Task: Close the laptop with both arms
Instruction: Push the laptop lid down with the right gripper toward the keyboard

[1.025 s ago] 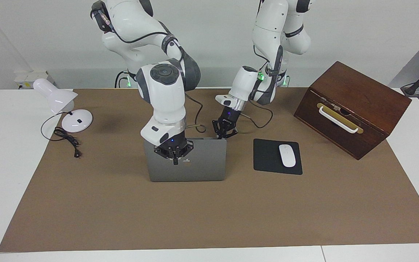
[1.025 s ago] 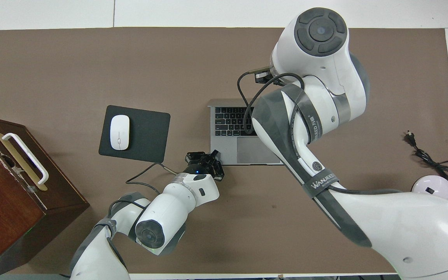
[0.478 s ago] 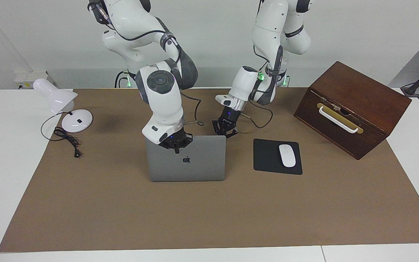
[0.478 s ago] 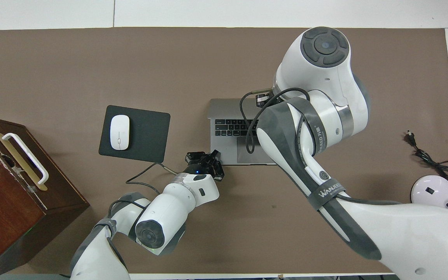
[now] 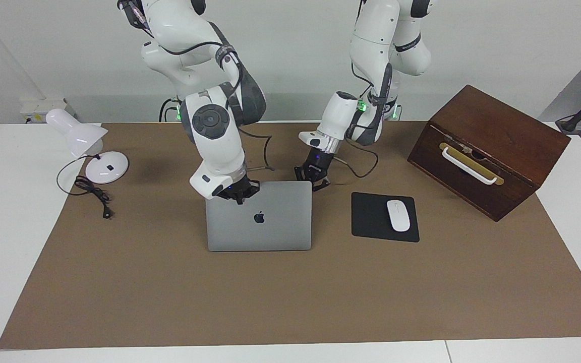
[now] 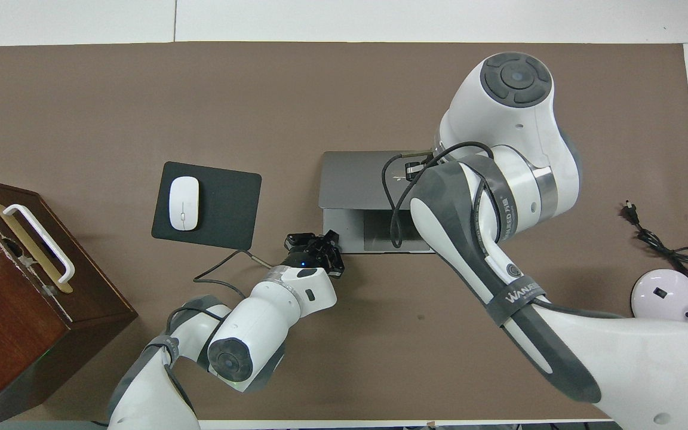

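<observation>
The laptop (image 5: 259, 217) sits mid-table beside the mousepad (image 5: 384, 217), lid partly lowered. The right gripper (image 5: 239, 191) presses its top edge; the left gripper (image 5: 313, 177) is at its corner, perhaps touching. I can't tell either's jaws.

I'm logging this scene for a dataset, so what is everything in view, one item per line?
laptop: one, silver-grey, lid partly lowered, mid-mat.
mousepad: one, black, beside the laptop toward the left arm's end.
mouse: one, white, on the mousepad.
wooden box: one, dark brown, at the left arm's end.
desk lamp: one, white, at the right arm's end.
mat: one, brown, covering the table.
right gripper: black, on the lid's top edge.
left gripper: black, at the laptop's base corner.
</observation>
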Robot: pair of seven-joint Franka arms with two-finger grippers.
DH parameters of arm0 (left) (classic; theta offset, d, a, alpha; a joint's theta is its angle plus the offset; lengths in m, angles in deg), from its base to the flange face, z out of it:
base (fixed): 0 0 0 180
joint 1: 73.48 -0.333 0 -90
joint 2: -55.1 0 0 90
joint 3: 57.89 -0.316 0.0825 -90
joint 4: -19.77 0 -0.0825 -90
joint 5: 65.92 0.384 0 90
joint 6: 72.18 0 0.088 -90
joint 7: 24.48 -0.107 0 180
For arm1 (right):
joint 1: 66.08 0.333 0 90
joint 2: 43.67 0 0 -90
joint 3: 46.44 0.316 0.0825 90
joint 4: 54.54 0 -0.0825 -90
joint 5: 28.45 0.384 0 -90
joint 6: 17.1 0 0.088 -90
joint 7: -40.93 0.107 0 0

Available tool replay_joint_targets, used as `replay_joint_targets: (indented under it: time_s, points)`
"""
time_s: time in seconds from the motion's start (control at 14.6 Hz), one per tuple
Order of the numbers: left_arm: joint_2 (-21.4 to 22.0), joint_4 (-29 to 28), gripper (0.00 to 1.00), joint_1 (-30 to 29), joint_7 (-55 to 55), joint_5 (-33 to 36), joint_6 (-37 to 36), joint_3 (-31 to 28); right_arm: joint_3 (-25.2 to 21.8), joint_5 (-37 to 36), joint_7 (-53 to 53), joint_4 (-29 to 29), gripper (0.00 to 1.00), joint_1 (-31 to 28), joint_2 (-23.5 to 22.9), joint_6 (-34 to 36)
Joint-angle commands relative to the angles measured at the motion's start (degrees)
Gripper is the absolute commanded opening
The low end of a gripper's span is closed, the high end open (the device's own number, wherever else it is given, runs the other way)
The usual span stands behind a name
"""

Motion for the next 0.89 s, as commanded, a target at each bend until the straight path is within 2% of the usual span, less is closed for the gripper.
replay_joint_targets:
  time_s: [0.0, 0.82]
  points:
    - [-2.96, 0.04, 0.0, -0.99, -1.28, 0.2, 0.48, -0.29, 0.62, 1.52, -1.9, -5.77, 0.0, -0.85, 2.49, -3.02]
    - [-2.96, -0.05, 0.0, -0.99, -1.28, 0.2, 0.48, -0.29, 0.62, 1.87, -1.9, -11.14, 0.0, -0.67, 2.58, -9.18]
